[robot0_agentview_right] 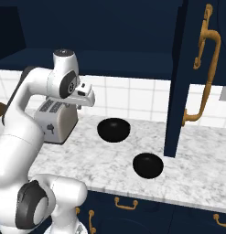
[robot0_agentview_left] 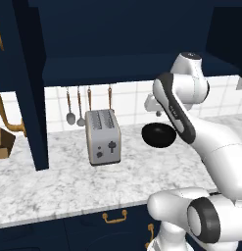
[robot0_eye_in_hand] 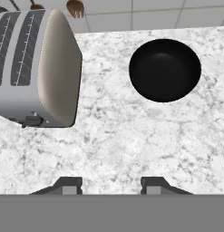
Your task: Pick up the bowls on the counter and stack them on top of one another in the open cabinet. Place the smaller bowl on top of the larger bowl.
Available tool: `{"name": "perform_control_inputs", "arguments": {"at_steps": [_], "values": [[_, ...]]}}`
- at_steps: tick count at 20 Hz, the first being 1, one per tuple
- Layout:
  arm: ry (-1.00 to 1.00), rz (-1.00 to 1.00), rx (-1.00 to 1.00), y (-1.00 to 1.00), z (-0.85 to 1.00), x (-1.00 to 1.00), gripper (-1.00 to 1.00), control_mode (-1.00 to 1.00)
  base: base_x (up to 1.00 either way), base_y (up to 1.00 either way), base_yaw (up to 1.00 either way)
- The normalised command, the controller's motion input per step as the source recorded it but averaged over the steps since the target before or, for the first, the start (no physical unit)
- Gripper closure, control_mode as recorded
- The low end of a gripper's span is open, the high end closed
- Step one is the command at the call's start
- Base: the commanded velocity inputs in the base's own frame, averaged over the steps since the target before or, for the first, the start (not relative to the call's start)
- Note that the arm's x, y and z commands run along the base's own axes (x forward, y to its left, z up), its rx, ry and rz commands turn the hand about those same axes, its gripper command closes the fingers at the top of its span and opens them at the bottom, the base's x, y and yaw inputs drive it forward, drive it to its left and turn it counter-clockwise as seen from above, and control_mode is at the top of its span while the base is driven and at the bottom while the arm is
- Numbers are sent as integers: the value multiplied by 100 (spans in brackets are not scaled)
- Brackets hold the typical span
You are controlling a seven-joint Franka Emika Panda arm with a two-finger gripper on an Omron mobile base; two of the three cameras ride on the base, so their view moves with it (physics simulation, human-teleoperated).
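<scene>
Black and glossy, the larger bowl (robot0_agentview_left: 158, 135) sits toward the counter's (robot0_agentview_left: 54, 181) back edge beside the toaster (robot0_agentview_left: 103, 136) in the left base view. From the right, the smaller bowl (robot0_agentview_right: 147, 165) rests nearer the front edge, the open cabinet (robot0_agentview_right: 114, 64) waiting above. Hand view: the gripper (robot0_eye_in_hand: 111, 183), fingers parted and empty, hovers above the counter, likely lining up on the larger bowl.

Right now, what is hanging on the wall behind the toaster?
Behind the toaster, spoons and a fork hang on the white tiled wall. The toaster covers the lower ends of some, but the hand view shows that one is a fork.
</scene>
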Motion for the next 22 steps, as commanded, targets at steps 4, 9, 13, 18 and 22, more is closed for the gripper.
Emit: {"name": "perform_control_inputs", "arguments": {"at_steps": [4,9,13,18,22], "values": [[-4,-3,4,-15,0,-27,-100,-100,0,0,0],[-6,-9,1,-47,-8,-66,-100,-100,0,0,0],[0,-12,0,-55,-30,-51,-100,-100,0,0,0],[9,-14,0,-50,-45,-10,-100,-100,0,0,0],[10,-9,0,-56,-36,9,-100,-100,0,0,0]]}}
